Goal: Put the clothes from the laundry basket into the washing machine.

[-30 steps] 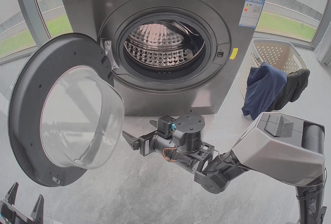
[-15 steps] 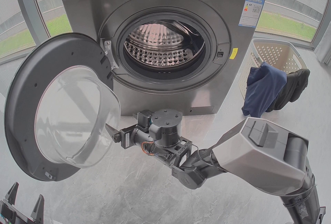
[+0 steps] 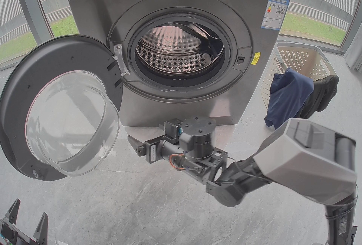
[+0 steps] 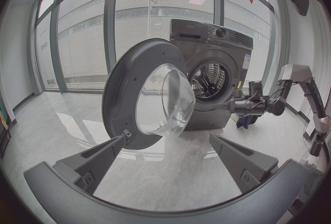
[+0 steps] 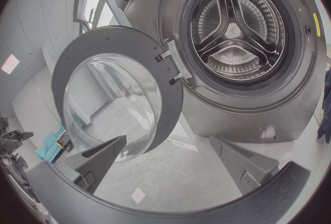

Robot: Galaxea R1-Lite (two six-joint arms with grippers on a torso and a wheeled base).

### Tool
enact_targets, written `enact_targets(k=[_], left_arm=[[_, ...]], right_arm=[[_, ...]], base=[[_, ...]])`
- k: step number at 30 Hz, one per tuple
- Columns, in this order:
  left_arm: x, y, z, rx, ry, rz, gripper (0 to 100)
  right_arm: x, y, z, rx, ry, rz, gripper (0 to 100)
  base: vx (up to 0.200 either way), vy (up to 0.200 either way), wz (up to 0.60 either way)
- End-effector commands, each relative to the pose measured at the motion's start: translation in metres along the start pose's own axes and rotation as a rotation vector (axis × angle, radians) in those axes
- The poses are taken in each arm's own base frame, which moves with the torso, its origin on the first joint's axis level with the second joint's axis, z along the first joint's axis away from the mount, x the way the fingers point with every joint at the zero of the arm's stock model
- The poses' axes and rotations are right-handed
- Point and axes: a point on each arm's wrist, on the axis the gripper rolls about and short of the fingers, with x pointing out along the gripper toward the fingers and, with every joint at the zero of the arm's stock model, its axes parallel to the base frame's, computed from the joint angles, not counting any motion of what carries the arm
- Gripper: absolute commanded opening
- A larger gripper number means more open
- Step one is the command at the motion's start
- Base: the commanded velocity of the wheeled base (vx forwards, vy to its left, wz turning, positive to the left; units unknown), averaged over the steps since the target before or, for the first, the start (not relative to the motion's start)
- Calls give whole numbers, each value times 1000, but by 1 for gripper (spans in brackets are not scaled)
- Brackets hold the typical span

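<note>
The grey washing machine [image 3: 181, 106] stands ahead with its steel drum [image 3: 177, 49] bare inside. Its round door [image 3: 56, 64] is swung wide to the left. The beige laundry basket [image 3: 301, 57] stands right of the machine; a blue garment [image 3: 288, 98] and a black garment [image 3: 320, 94] hang over its near rim. My right gripper [image 3: 147, 135] is open and holds nothing, low in front of the machine, a short gap right of the door's glass bowl [image 5: 110, 104]. My left gripper [image 3: 29, 211] sits open at the lower left, far from the door [image 4: 127, 90].
Glossy grey floor [image 3: 143, 204] stretches in front of the machine. Tall windows [image 3: 320, 11] run behind it. The open door takes up the space left of the drum opening. My right arm [image 4: 255, 104] spans the floor between basket and door.
The door has swung farther open to the left. My right gripper went left against the door's glass, then drew back right, apart from it. The left gripper has not moved.
</note>
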Motion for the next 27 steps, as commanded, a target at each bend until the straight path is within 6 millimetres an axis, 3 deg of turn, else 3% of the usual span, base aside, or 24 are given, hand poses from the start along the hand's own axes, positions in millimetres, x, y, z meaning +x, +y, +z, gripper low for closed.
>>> enact_targets(k=[1,5,7,8,14,15,16,18,27], left_arm=[[0,0,-4,-1,4,0,100],[0,0,-4,-1,4,0,100],[0,0,-4,-1,4,0,100],[0,0,-4,-1,4,0,100],[0,0,-4,-1,4,0,100],[0,0,-4,-1,4,0,100],[0,0,-4,-1,4,0,100],[0,0,-4,0,4,0,100],[0,0,-4,-1,4,0,100]], right_arm=[[-115,-25,81,-46,-44,-90,100],[-190,-40,92,-80,-40,-153,100],[-195,-40,92,-80,-42,-157,100],[-240,-52,99,-81,-78,-220,100],[-329,-75,98,-124,-170,-443,100],[-331,-75,98,-125,-172,-447,100],[-354,-75,90,-131,-192,-502,100],[-376,-73,78,-157,-204,-550,100],[-445,-46,35,-159,-189,-681,100]], base=[[0,0,0],[0,0,0],[0,0,0],[0,0,0],[0,0,0],[0,0,0],[0,0,0],[0,0,0],[0,0,0]])
